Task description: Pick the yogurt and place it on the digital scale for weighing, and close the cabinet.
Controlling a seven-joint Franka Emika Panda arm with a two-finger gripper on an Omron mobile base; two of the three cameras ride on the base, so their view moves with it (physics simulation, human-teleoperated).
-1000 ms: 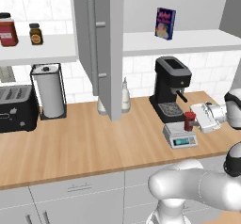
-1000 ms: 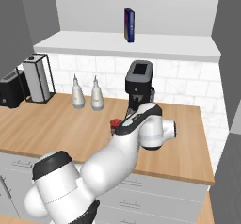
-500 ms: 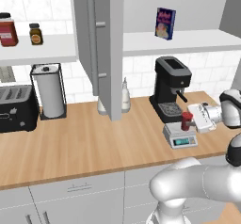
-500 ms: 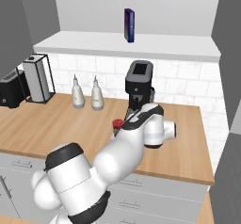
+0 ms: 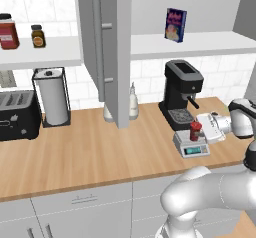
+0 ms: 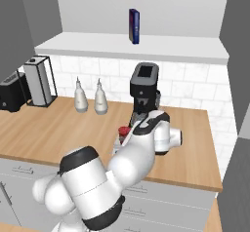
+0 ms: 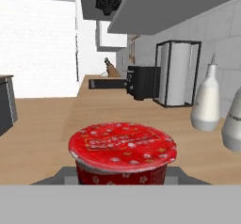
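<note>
The yogurt (image 5: 195,130), a small red cup with a patterned red lid, sits at the digital scale (image 5: 190,144), upright over its flat top plate, so the weight can bear straight down on the plate. Whether its base already rests on the plate or hangs just above it cannot be told. The scale lies on the tabletop (image 5: 90,147) right in front of the black coffee machine (image 5: 180,92), its teal display strip facing the room.

The hand (image 5: 204,130) reaches in from the right, level with the cup, and is closed narrowly on the yogurt; coming in sideways keeps the cup vertical and the lid uppermost. In the hand view the yogurt fills the lower middle, with the grey gripper fingers showing at both sides of it, which suggests it is well centred.

The cabinet (image 5: 109,47) door stands wide open, edge-on to the room, its long bar handle (image 5: 98,49) facing left. That half of the task looks untouched. A blue-purple box (image 5: 175,25) stands on the open shelf above the coffee machine.
</note>
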